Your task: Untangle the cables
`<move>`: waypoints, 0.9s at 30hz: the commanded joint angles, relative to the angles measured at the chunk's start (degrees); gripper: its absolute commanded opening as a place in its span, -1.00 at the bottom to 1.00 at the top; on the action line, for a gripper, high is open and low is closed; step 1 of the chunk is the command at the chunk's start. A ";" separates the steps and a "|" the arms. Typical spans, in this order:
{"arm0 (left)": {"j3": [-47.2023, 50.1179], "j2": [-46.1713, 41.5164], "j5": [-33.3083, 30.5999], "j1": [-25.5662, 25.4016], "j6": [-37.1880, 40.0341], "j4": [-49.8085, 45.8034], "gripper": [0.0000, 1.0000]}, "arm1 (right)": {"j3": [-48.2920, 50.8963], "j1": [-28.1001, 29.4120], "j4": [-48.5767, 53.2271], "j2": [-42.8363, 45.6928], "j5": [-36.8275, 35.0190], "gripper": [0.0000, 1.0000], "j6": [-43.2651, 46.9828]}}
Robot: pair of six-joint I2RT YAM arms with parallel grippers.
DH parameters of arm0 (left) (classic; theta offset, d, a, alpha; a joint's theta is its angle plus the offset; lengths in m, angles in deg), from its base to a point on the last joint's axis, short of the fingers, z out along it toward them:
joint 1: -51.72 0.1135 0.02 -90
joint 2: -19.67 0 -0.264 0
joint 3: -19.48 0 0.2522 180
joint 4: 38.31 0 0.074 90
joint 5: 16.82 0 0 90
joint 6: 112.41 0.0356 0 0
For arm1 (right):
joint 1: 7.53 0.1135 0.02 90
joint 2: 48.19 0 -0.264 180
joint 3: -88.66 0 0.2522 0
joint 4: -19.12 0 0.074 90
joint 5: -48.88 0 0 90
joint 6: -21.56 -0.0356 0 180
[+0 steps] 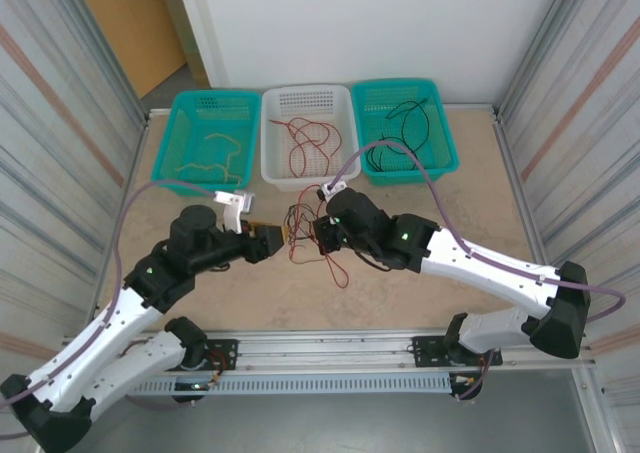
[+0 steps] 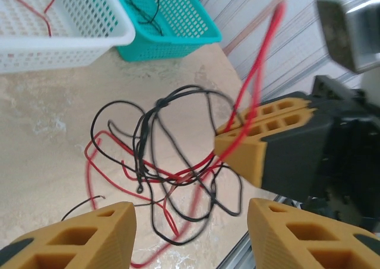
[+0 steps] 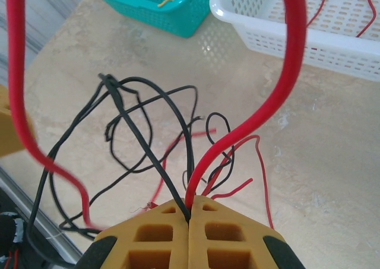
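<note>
baskets (image 1: 268,143) behind; right end effector (image 3: 190,212) pinches cables (image 3: 295,55), left end effector (image 2: 191,208) gapes.

— The cables (image 1: 310,235) in the tangle are showing red and black, and the worktop (image 1: 420,283) under them is looking beige with pale, cloudy marbling.

— The left claw (image 2: 190,212) and right claw (image 3: 190,205) are both flashing mustard-yellow fingers (image 2: 101,233), with black housing behind.

— The white basket (image 1: 305,89) is showing a fine grid of holes, and the left basket (image 1: 215,96) and right basket (image 1: 395,83) are gleaming teal with the same perforated pattern.

— A tan cable (image 1: 215,158) is glowing against the left teal, red strands (image 1: 305,138) are standing out on the white, and black strands (image 1: 405,123) are showing on the right teal.

— The hoses (image 1: 117,258) are coming through lavender, and the arms (image 1: 110,333) are looking white with black joints.
</note>
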 commanded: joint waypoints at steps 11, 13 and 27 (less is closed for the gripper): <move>-3.23 5.43 9.53 4.49 3.47 3.10 -0.22 | 1.78 0.28 0.13 3.18 1.88 -1.00 1.17; -1.89 5.79 10.87 4.44 1.69 5.35 -0.21 | 1.79 0.32 -0.02 3.10 2.06 -1.00 1.15; 1.23 9.78 14.28 4.42 -2.73 8.99 -0.26 | 1.95 0.87 -1.12 1.84 1.84 -1.00 0.99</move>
